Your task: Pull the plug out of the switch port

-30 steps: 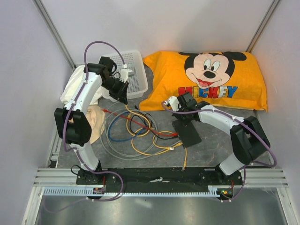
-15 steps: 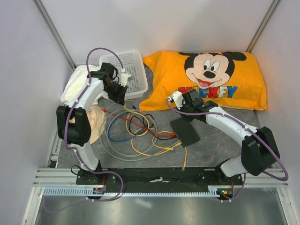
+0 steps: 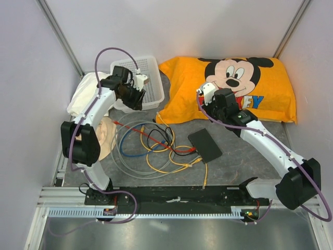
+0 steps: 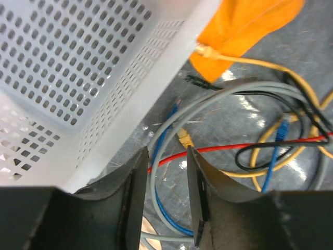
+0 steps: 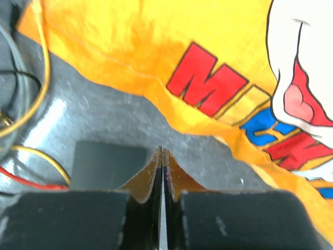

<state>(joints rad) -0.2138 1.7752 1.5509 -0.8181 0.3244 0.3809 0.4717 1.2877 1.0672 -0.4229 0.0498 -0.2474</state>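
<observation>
Right fingers point(image 5: 150, 179) pressed together between pillow point(image 5: 130, 52) edge and black box point(image 5: 109, 159); left fingers point(image 4: 134, 192) narrowly apart beside basket point(image 4: 156, 67) wall.

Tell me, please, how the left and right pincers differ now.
The left pincer is open with a clear gap; the right pincer is shut tight. The left pincer is beside the white basket, over the cables; the right pincer is by the orange pillow's edge. Neither holds anything.
</observation>
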